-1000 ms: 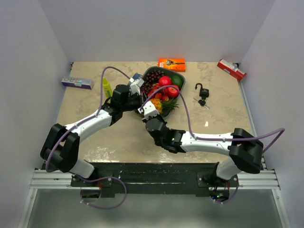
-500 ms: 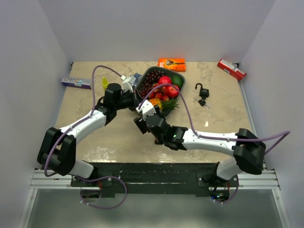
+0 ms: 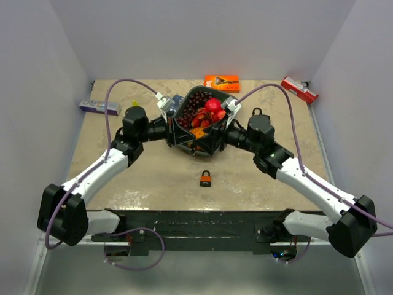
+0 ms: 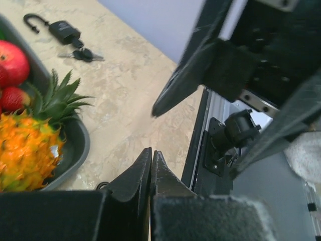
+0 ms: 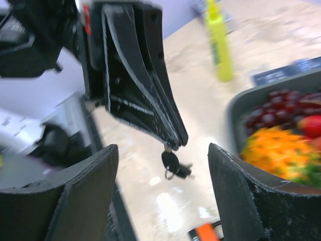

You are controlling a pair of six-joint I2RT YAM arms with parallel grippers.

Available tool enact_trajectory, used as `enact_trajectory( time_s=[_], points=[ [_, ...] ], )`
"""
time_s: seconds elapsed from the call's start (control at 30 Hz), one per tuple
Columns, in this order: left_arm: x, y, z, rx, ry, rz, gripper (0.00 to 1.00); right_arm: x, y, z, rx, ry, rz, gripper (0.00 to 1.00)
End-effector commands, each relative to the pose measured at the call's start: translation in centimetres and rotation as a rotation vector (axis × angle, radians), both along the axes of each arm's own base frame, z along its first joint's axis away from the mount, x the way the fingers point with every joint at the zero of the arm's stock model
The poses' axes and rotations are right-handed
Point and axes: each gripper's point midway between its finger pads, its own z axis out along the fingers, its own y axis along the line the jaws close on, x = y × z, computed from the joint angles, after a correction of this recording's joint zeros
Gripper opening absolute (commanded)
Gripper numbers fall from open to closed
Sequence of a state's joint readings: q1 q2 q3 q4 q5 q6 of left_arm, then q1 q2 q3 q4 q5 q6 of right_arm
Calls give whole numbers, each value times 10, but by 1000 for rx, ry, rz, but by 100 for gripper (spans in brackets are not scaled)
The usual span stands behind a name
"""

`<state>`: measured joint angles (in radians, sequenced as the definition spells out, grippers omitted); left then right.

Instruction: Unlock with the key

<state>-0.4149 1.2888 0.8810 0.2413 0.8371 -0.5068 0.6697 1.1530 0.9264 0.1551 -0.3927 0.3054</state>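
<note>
We judge the key (image 5: 170,161), dangling by the fruit tray's (image 5: 234,108) rim from our clenched left gripper (image 4: 151,155), light, stiff and slippery, best taken by its head with the spread, empty right gripper (image 5: 161,150).

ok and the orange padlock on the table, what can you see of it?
The small orange padlock has an orange body, plastic-coated by the look, with a dark mark on its face, and a dark shackle that looks closed. It lies flat on the beige marbled table, near the front edge, shackle pointing away toward the dark fruit tray. Nothing touches it. The right wrist view catches only a blurred orange corner.
</note>
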Motion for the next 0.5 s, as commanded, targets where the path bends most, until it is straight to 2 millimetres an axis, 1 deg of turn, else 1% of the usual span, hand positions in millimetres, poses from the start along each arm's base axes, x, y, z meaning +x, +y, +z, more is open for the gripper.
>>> enact_trajectory(
  time_s=[0.0,0.03,0.17,0.23,0.27,0.3,0.33,0.47],
  points=[
    [-32,2,33,-47,-234,-143,0,-51,15,-1,59,99,305,73],
    [-36,4,36,-50,-252,-146,0,-52,15,-3,53,105,314,70],
    [-39,5,39,-56,-272,-155,0,-58,15,-12,43,130,346,63],
    [-45,3,41,-80,-275,-187,0,-59,17,-10,65,137,356,58],
    [-47,3,43,-87,-276,-194,0,-59,17,-15,69,149,359,56],
    [-48,3,42,-89,-275,-195,0,-59,19,-11,88,134,365,55],
    [-48,4,43,-90,-277,-195,0,-60,20,-12,98,152,369,52],
    [-53,4,43,-105,-277,-210,0,-59,20,-17,114,157,359,49]
  ],
)
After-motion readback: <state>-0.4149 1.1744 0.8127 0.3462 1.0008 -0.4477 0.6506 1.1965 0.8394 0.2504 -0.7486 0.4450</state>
